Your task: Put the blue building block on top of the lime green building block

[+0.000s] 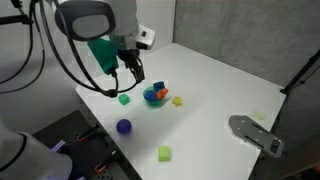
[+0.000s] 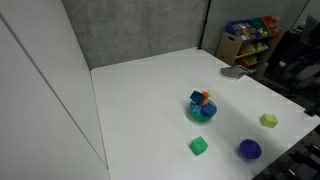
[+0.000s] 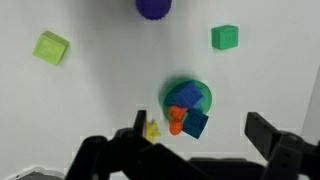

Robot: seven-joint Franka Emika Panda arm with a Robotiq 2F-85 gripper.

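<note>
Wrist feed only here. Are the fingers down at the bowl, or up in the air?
Observer: Up in the air. In an exterior view the fingers hang above the table, off to one side of the bowl, touching nothing.
Operator: Blue block in the bowl or beside it?
Observer: In it, apparently: the blue block pokes above the rim beside an orange piece.
Operator: Anything outside my frame?
Observer: A flat grey object near the table's edge, well away from the lime block.

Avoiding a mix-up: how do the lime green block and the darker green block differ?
Colour: the lime green block is pale yellow-green, the darker green block purer green. Place: the darker one lies nearer the bowl than the lime one. Both are small cubes on the table.
</note>
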